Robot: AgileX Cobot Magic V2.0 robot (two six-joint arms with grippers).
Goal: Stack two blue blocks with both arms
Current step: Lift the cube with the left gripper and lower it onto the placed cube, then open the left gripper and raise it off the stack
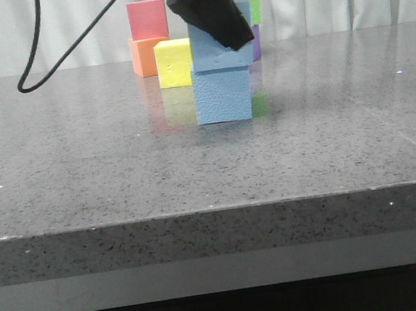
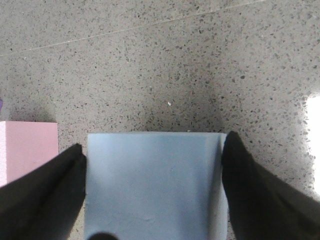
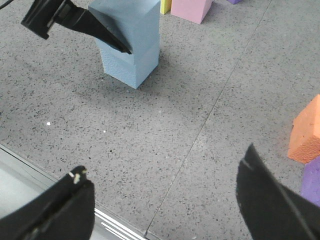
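Table edge [image 1: 203, 233]: bare, nearest the camera.
Left gripper [image 2: 152, 185]: clamped on upper blue block [image 1: 213, 51].
Lower blue block [image 1: 221, 94]: mid-table, directly under it, touching.
Right gripper [image 3: 165, 200]: spread apart, holding nothing, well right.
Progress: stacked; release left.

Low front view and high, farther right wrist view share the stacked blue blocks [image 1: 220, 77] [image 3: 131, 42].

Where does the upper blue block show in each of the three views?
Front view: upper blue block mid-frame atop the lower blue block.
Left wrist view: fills the space between the left end effector fingers.
Right wrist view: top of the stack.
Shared landmark: pink cube.
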